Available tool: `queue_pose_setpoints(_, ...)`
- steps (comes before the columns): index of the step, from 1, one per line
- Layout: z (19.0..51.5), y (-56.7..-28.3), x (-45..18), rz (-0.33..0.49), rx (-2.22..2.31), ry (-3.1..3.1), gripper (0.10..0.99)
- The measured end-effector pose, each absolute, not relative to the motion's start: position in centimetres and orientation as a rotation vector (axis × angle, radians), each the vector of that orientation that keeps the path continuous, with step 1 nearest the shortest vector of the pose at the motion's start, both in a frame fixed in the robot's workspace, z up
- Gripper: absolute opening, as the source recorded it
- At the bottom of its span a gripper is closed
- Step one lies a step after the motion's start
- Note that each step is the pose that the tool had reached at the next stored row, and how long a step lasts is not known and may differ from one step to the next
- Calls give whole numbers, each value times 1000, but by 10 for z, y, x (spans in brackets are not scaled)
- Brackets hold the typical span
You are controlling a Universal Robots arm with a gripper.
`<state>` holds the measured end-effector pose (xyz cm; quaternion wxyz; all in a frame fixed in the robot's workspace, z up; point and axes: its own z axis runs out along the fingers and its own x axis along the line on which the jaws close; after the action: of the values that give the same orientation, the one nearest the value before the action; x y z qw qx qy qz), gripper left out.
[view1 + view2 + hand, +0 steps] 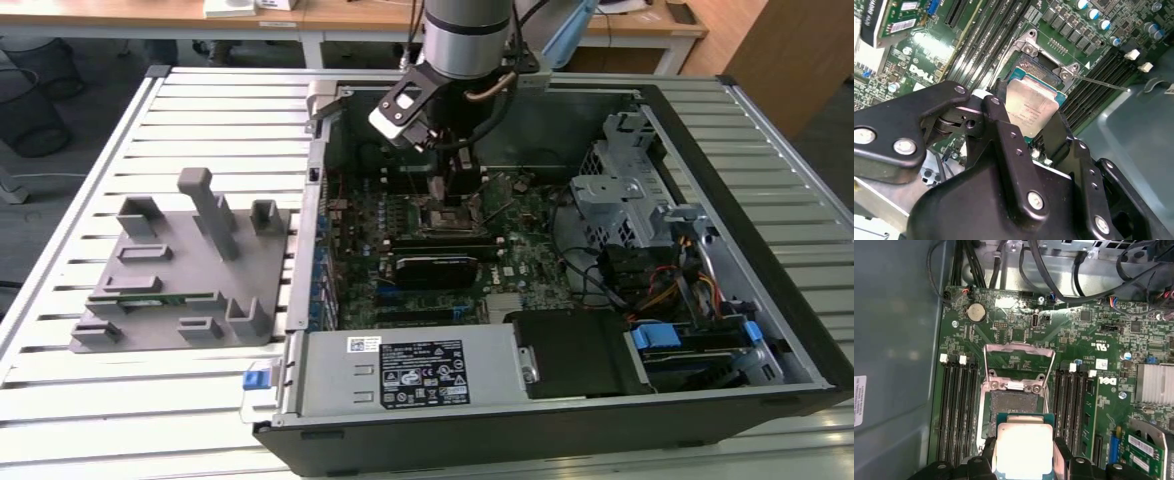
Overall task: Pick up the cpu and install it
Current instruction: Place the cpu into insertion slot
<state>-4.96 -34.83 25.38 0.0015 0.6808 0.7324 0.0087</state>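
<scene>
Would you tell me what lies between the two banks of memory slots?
In the first wrist view, the open socket lies between them, with the cpu held in the claw partly over it.

The arm (465, 30) is a smooth silver-grey cylinder; a black-and-white box (400, 112) is mounted at its wrist, with dark cables (497, 95) looping beside it; the gripper (1028, 117) is matte black, built of flat, angular linkage plates; round silver screws (1035, 200) stud those plates; its fingers (1004, 130) are narrow black bars with small dark bolt heads.
</scene>
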Motion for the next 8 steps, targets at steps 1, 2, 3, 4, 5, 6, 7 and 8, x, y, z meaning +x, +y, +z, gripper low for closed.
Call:
queue_pose_setpoints(1,253,-348,-49,28,2139,2297,533)
queue_pose_setpoints(2,251,-347,-49,28,2141,2295,533)
queue_pose_setpoints(3,250,-347,-49,28,2141,2295,533)
queue_pose_setpoints(4,248,-347,-49,28,2141,2295,533)
queue_pose_setpoints(5,246,-346,-48,28,2142,2295,533)
queue_pose_setpoints(6,244,-346,-48,28,2142,2294,533)
queue_pose_setpoints(7,243,-346,-48,28,2142,2294,533)
queue_pose_setpoints(8,241,-346,-48,28,2144,2292,533)
